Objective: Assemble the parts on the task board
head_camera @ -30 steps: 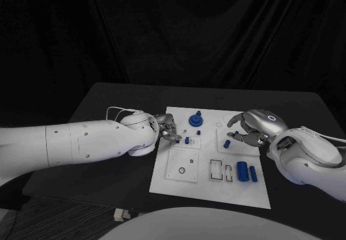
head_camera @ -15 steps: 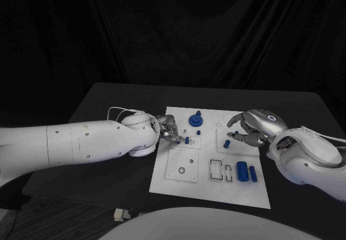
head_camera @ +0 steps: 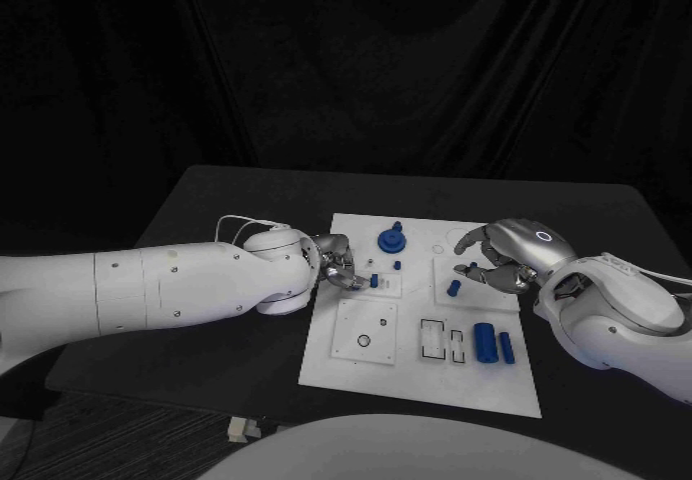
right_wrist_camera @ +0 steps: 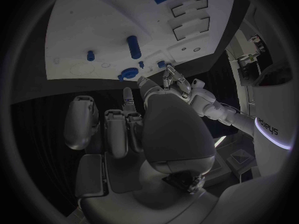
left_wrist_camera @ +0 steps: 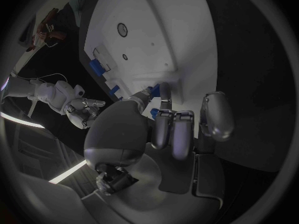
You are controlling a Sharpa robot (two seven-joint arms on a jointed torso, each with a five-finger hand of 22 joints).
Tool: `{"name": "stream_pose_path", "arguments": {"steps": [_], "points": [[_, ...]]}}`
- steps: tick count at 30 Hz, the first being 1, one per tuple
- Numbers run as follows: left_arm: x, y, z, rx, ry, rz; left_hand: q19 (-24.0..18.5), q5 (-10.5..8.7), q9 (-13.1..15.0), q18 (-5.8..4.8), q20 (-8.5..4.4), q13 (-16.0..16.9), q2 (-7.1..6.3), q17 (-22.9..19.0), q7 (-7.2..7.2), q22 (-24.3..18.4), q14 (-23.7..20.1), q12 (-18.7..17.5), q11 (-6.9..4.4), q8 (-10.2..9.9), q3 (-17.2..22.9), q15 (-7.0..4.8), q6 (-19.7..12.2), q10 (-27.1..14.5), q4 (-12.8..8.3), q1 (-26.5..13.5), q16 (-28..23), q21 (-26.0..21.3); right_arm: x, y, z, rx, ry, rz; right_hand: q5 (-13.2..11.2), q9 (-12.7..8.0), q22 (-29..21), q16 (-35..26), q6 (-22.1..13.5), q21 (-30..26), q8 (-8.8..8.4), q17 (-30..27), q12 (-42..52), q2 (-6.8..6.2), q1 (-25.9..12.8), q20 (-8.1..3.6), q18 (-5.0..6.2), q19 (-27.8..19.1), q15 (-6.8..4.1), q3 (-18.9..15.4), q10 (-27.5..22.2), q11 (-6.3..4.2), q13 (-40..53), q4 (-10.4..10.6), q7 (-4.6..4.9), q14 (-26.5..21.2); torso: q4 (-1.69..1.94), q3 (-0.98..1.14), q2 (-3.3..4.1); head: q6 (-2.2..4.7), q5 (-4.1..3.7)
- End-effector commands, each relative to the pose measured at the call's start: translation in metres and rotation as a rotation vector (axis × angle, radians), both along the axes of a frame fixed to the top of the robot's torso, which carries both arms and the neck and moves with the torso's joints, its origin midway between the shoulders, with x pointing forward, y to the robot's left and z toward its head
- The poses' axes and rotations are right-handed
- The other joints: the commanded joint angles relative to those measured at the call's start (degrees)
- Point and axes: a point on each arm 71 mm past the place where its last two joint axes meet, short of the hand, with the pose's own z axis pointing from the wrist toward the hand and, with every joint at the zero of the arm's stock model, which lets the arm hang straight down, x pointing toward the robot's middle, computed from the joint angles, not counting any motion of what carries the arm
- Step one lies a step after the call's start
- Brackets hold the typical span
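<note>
Left robot hand (head_camera: 335,264) pinches a small blue part (head_camera: 359,281) over the white task board (head_camera: 418,375); right robot hand (head_camera: 505,258) hovers released.

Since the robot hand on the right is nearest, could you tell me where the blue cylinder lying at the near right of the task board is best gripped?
Probably across the middle of the blue cylinder, coming from above. It lies flat on the task board, long axis running away from the robot, so its rounded sides face left and right. A second blue piece lies close on its right, leaving little room there for the right robot hand.
</note>
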Motion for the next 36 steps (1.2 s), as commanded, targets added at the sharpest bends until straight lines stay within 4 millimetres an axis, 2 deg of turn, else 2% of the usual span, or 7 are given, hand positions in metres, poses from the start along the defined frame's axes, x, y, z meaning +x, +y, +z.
{"name": "stream_pose_path", "arguments": {"steps": [1,10,14,15,17,28,36], "points": [[-0.0027,0.0004,-0.0043,0.012,0.032,-0.011,-0.11,-0.30,0.30,-0.31,0.08,10.52,0.21,13.34,-0.08,9.05,5.12,0.24,0.06,0.04,-0.32,-0.09,-0.26,3.41,-0.01,-0.18,-0.12,-0.18,-0.0007,-0.0001,0.0003,0.008,-0.011,0.000,0.30,-0.05,9.74,-0.38,0.42,-0.09,-0.29,9.80,0.21,0.07,0.48,0.04,0.28,-0.25,0.48,0.08,5.97,0.19,15.09,-0.28,0.12,4.72,0.01,0.01,0.02,-0.01,0.00],[-0.0027,0.0006,-0.0034,0.000,0.022,-0.010,-0.06,6.30,2.21,-0.27,-0.08,10.51,0.82,13.29,-0.55,9.05,5.08,0.15,-0.33,1.52,0.39,-0.35,-1.52,3.31,-2.76,5.10,-0.24,-0.31,-0.0007,-0.0004,0.0000,0.008,-0.011,0.000,0.30,-0.05,9.74,-0.38,0.42,-0.09,-0.29,9.80,0.21,0.07,0.48,0.04,0.28,-0.25,0.48,0.08,5.97,0.19,15.09,-0.28,0.12,4.72,-0.01,0.01,-0.01,-0.01,0.10],[-0.0029,0.0004,-0.0028,-0.008,0.017,-0.012,-0.08,11.60,1.63,-0.26,-0.16,10.07,0.21,13.11,-0.44,9.03,4.99,-0.58,-0.31,0.58,2.69,-0.39,-1.85,3.03,-4.49,7.32,-0.57,-0.48,-0.0006,-0.0004,0.0000,0.008,-0.010,0.000,0.43,-0.18,9.72,-0.42,0.48,-0.21,-0.35,9.74,0.21,0.02,0.53,0.04,0.30,-0.26,0.48,0.09,5.97,0.22,15.09,-0.33,0.13,4.71,-0.01,0.00,-0.03,-0.01,0.15],[-0.0030,0.0005,-0.0027,-0.011,0.016,-0.013,-0.09,13.95,1.46,-0.26,-0.15,10.00,-0.23,13.06,-0.30,9.02,4.97,-0.69,-0.23,0.29,3.59,-0.35,-1.90,2.99,-5.01,7.66,-0.66,-0.51,-0.0006,-0.0003,-0.0001,0.008,-0.010,0.000,0.43,-0.18,9.72,-0.42,0.48,-0.21,-0.35,9.74,0.21,0.02,0.53,0.04,0.30,-0.26,0.48,0.09,5.97,0.22,15.09,-0.33,0.13,4.71,-0.02,0.02,-0.02,-0.01,0.15],[-0.0033,0.0009,-0.0023,-0.015,0.013,-0.014,-0.14,15.73,1.24,-0.25,-0.09,9.84,-0.63,13.03,-0.07,9.00,4.95,-0.95,-0.09,-0.10,4.81,-0.25,-2.01,2.92,-5.55,7.75,-0.73,-0.64,-0.0005,-0.0003,-0.0001,0.008,-0.010,0.000,0.43,-0.18,9.72,-0.42,0.48,-0.21,-0.35,9.74,0.21,0.02,0.53,0.04,0.30,-0.26,0.48,0.09,5.97,0.22,15.09,-0.33,0.13,4.71,0.01,0.01,-0.02,-0.01,0.11],[-0.0033,0.0054,-0.0005,-0.039,-0.005,-0.017,-0.41,20.59,1.29,-0.17,0.26,9.06,-1.68,12.82,0.73,8.92,4.82,-2.18,0.44,-0.74,9.44,0.16,-1.81,2.54,-7.40,6.39,-1.14,-1.11,-0.0006,-0.0007,-0.0001,0.007,-0.010,-0.001,0.43,-0.18,9.72,-0.42,0.48,-0.21,-0.35,9.74,0.21,0.02,0.53,0.04,0.30,-0.26,0.48,0.09,5.97,0.22,15.09,-0.33,0.13,4.71,-0.01,0.00,0.00,-0.01,0.11],[-0.0031,0.0074,0.0006,-0.055,-0.018,-0.017,-0.48,21.71,1.74,-0.15,0.32,9.05,-2.12,12.78,0.90,8.91,4.78,-2.21,0.56,-0.43,11.21,0.21,-1.78,2.54,-8.21,5.90,-1.23,-1.15,-0.0005,-0.0005,-0.0002,0.007,-0.010,-0.001,0.43,-0.18,9.72,-0.42,0.48,-0.21,-0.35,9.74,0.21,0.02,0.53,0.04,0.30,-0.26,0.48,0.09,5.97,0.22,15.09,-0.33,0.13,4.71,0.00,0.00,0.01,-0.01,0.19]]}}
